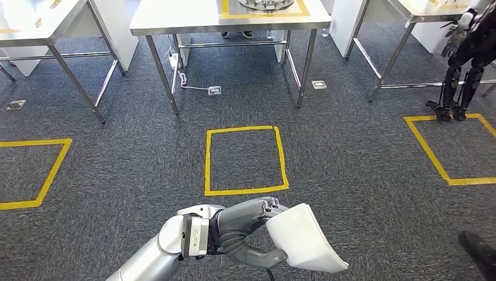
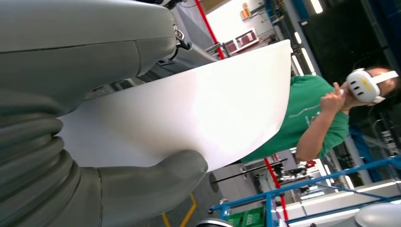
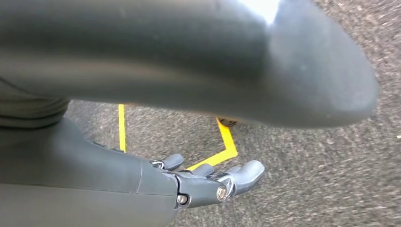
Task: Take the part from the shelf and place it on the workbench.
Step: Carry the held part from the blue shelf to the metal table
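Head view | left hand (image 1: 248,231) grips white part (image 1: 304,237) | right hand (image 3: 208,182) empty, fingers apart

Dark grey carpet (image 1: 351,170), 3 yellow tape squares (image 1: 246,160), steel-legged tables (image 1: 228,23) behind.

Count for your log, head view: three steel benches along the far side, left (image 1: 35,26), middle (image 1: 193,24) and right (image 1: 409,12). Three yellow tape squares on the carpet: left (image 1: 55,167), centre (image 1: 281,158), right (image 1: 430,153). Three floor sockets (image 1: 214,90) (image 1: 319,84) (image 1: 16,105). One white part (image 1: 301,237). One other robot (image 1: 465,58). One person (image 2: 317,118) in the left wrist view.
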Robot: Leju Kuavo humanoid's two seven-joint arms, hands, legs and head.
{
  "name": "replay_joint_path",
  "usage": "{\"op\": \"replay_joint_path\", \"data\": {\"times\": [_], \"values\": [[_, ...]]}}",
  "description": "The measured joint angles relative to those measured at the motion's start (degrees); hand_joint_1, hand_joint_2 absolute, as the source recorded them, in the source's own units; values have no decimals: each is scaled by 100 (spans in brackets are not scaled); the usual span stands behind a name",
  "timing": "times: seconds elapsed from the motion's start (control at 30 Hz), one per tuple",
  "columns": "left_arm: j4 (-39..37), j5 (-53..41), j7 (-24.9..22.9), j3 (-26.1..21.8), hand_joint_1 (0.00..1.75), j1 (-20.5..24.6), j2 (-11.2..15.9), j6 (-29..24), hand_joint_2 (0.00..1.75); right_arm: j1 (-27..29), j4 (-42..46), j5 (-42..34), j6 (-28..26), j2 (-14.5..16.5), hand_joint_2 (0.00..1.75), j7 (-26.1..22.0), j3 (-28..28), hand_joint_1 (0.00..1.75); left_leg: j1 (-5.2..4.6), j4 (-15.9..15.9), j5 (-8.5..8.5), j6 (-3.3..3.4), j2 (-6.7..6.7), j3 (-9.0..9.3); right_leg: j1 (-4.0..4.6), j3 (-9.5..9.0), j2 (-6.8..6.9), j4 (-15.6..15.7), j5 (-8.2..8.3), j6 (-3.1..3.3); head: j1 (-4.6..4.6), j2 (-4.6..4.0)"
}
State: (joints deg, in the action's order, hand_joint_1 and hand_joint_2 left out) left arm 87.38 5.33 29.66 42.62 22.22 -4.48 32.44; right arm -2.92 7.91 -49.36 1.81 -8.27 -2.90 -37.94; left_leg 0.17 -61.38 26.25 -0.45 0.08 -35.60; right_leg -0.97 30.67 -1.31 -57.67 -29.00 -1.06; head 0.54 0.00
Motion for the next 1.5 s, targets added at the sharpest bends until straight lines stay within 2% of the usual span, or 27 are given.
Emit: {"op": "replay_joint_path", "data": {"times": [0.03, 0.13, 0.2, 0.3, 0.33, 0.37, 0.4, 0.47, 0.5, 0.53, 0.6, 0.7, 0.73, 0.8, 0.83, 0.87, 0.9, 0.97, 1.03, 1.13, 1.2, 1.27, 1.33, 1.37, 1.4, 1.47, 1.5], "values": [[-5, 0, 0, 0, 175, 2, -1, 0, 175, 0, 0, -1, -1, 1, 0, 0, -8, 0, -8, 167, -30, 30, -15, 72, 5, -8, -9, -1, -23, -36, 1, 0], [-13, 0, 0, 0, 175, 8, -8, 0, 175, 1, 0, -1, 0, 4, 0, 2, -19, 0, -22, 239, 21, 142, -23, 116, -13, -30, -10, 13, -67, -141, 10, 0], [-11, 0, 1, 0, 175, 19, -26, 0, 175, -8, 0, 0, 10, 5, 0, 0, -22, 0, -1, 273, 41, 217, -6, 168, -20, 78, 35, -250, -204, -195, 29, 0], [-23, 0, 0, 0, 175, 23, -40, 0, 175, 0, 0, -1, 22, 6, 0, 1, -25, 0, -5, 277, 97, 282, 17, 218, -20, 737, 78, -1356, -604, -242, 64, 0], [-29, 0, 0, 0, 175, 19, -39, 0, 175, 11, 0, -1, 22, 7, 0, 1, -25, 0, -11, 273, 120, 287, 16, 235, -19, 933, 79, -1612, -625, -246, 66, 0], [-35, 0, 0, 0, 175, 16, -39, 0, 175, 21, 0, -1, 23, 7, 0, 2, -26, 0, -15, 269, 147, 284, 15, 261, -19, 1029, 80, -1660, -527, -242, 68, 0], [-38, 0, 0, 0, 175, 15, -40, 0, 175, 26, 0, -1, 23, 7, 0, 2, -26, 0, -17, 266, 178, 275, 14, 300, -18, 999, 81, -1467, -318, -229, 71, 0], [-40, 0, 0, 0, 175, 18, -45, 0, 175, 27, 0, -1, 22, 7, 0, 1, -27, 0, -25, 260, 253, 238, 16, 396, -3, 693, 106, -677, 168, -182, 78, 0], [-40, 0, 0, 0, 175, 20, -47, 0, 175, 23, 0, -1, 22, 7, 0, 0, -27, 0, -35, 256, 291, 210, 17, 427, 13, 550, 118, -346, 303, -148, 82, 0], [-41, 0, 0, 0, 175, 22, -49, 0, 175, 19, 0, -1, 28, 8, 0, 0, -27, 0, -44, 257, 320, 180, 18, 445, 30, 463, 129, -148, 349, -114, 84, 0], [-41, 0, 0, 0, 175, 26, -50, 0, 175, 17, 0, -1, 37, 9, 0, 0, -28, 0, -52, 279, 359, 118, 24, 465, 57, 434, 127, -74, 305, -47, 86, 0], [-31, 1, 4, 1, 175, 49, -58, 0, 175, 29, 0, -2, 29, 19, 0, 1, -29, 0, -46, 107, 487, 13, 28, 433, 12, 354, 119, -28, 276, 57, 69, 0], [-31, 2, 7, 2, 175, 60, -60, 0, 175, 29, 0, -3, 25, 22, 0, 0, -29, 0, -40, -165, 610, -18, 24, 305, -3, 316, 119, -17, 260, 91, 55, 0], [-50, 1, 11, 3, 175, 70, -51, 0, 175, 28, 0, -5, 21, 24, 0, -1, -29, 0, -27, -956, 898, -61, 17, -147, 0, 259, 115, -17, 205, 131, 32, 0], [-65, 1, 11, 3, 175, 67, -44, 0, 175, 30, 0, -5, 22, 26, 0, -1, -29, 0, -21, -1269, 955, -74, 17, -360, 0, 226, 108, -18, 174, 135, 27, 0], [-77, 0, 11, 4, 175, 65, -39, 0, 175, 34, 0, -5, 22, 30, 0, -1, -29, 0, -18, -1391, 895, -80, 17, -488, 0, 187, 98, -19, 141, 130, 23, 0], [-85, 0, 11, 4, 175, 66, -36, 0, 175, 36, 0, -5, 21, 33, 0, -1, -29, 0, -14, -1282, 717, -78, 16, -503, 0, 138, 86, -19, 106, 121, 18, 0], [-93, 0, 11, 4, 175, 71, -34, -1, 175, 38, 0, -5, 20, 40, 0, -4, -29, 0, -10, -542, 189, -45, 13, -269, 0, 30, 67, -20, 24, 89, 8, 0], [-100, 0, 12, 5, 175, 77, -36, -1, 175, 30, 0, -5, 20, 42, 0, -11, -29, 0, -19, 90, -82, 12, 5, -31, 21, -21, 47, -31, -53, 33, 4, 0], [-103, 0, 14, 7, 175, 82, -40, -2, 175, 23, 1, -5, 22, 45, 0, -13, -29, 0, -36, 233, -44, 117, -7, 36, 21, -44, 42, -10, -116, -72, 14, 0], [-99, 0, 16, 7, 175, 92, -48, -2, 175, 13, 2, -4, 26, 49, 0, -19, -30, 0, -18, 276, -19, 194, -4, 110, 7, -27, 62, -150, -206, -138, 31, 0], [-104, 0, 18, 7, 175, 102, -57, -2, 175, 1, 2, -5, 27, 51, 0, -27, -31, 0, -1, 304, 24, 248, 8, 183, -2, 276, 82, -741, -443, -185, 67, 0], [-115, -1, 16, 7, 175, 96, -60, -2, 175, 13, 1, -5, 25, 51, 0, -24, -31, 0, -2, 303, 83, 266, 11, 227, -8, 770, 88, -1483, -662, -219, 87, 0], [-119, -1, 16, 8, 175, 90, -59, -2, 175, 25, 1, -5, 24, 52, 0, -21, -32, 0, -2, 302, 116, 263, 8, 258, -9, 935, 90, -1650, -629, -229, 91, 0], [-122, -2, 15, 8, 175, 87, -59, -2, 175, 35, 0, -5, 26, 52, 0, -18, -32, 0, -2, 300, 152, 254, 5, 301, -12, 992, 92, -1601, -476, -232, 94, 0], [-123, -2, 15, 9, 175, 90, -61, -2, 175, 40, 0, -5, 27, 52, 0, -6, -33, 0, 4, 297, 240, 216, 2, 413, -20, 788, 109, -910, 63, -224, 99, 0], [-124, -2, 15, 9, 175, 94, -62, -2, 175, 38, 1, -6, 25, 52, 0, 6, -33, 0, -6, 289, 290, 185, 0, 456, -9, 633, 122, -525, 245, -205, 103, 0]]}}
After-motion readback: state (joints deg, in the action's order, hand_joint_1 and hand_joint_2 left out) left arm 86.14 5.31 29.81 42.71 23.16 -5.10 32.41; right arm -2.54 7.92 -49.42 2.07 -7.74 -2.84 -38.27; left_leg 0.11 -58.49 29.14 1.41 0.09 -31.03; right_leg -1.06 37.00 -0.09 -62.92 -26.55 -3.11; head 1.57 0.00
